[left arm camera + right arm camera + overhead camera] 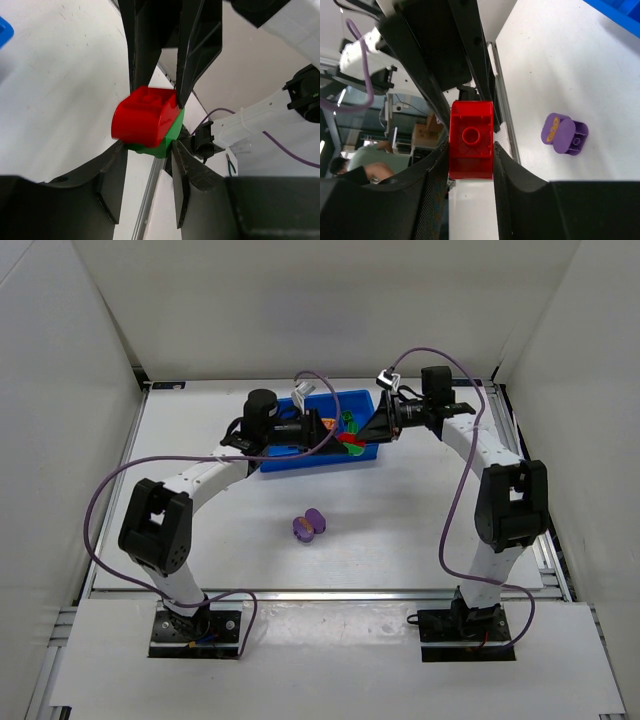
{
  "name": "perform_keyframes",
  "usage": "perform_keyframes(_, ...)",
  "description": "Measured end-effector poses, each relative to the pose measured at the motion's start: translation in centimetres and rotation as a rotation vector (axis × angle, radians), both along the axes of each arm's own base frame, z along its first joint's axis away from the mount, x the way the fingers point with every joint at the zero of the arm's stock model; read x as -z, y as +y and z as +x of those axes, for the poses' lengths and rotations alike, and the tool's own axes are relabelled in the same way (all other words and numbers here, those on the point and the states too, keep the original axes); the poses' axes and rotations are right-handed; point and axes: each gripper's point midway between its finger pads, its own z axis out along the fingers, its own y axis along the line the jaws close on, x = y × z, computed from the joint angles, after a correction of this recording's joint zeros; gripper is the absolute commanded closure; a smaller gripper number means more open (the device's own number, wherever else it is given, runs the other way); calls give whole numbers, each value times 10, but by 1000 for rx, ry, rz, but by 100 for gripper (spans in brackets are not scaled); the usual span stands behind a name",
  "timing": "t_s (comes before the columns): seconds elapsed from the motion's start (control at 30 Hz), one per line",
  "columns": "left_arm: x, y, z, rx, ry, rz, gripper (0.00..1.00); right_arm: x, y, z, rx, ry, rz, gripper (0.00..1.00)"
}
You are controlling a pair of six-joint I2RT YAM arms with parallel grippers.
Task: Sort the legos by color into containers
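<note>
The left claw (pixel 149 150) is clenched on a green plastic brick (pixel 167 141), while the right claw (pixel 470 150), meeting it head-on, grips the glossy red plastic brick (pixel 471 140) stuck to the green one's face. The joined pair hangs in the air above the near right part of the shallow blue plastic tray (pixel 300 464). The step in hand looks to be splitting a two-colour stack before either half can be sorted. The next move calls for the claws to pull or twist apart without either losing its hold. Each must then carry its brick to the tray. Green and orange pieces already show inside the tray. Two purple plastic bricks (pixel 310 526), touching each other, lie on the white desk (pixel 420 530) on the near side of the tray, well apart from it and not yet sorted.
</note>
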Motion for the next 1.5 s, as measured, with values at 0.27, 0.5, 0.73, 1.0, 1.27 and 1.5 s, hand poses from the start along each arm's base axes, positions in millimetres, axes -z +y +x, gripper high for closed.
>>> perform_keyframes(0.27,36,9,-29,26,97,75,85,-5,-20,15,58,-8,3,100)
perform_keyframes(0.5,44,12,-32,29,97,105,85,-2,-34,26,111,-53,-25,100)
perform_keyframes(0.73,38,30,-31,-46,-10,211,85,0,-39,37,163,-149,-104,100)
perform_keyframes(1.0,-1,38,13,-196,-231,299,86,-2,-60,50,234,-179,-145,100)
perform_keyframes(1.27,31,-3,112,-254,-222,359,86,-22,-118,32,372,-202,-172,100)
perform_keyframes(1.5,96,-17,156,-277,-126,457,83,-38,-134,0,412,-248,-189,100)
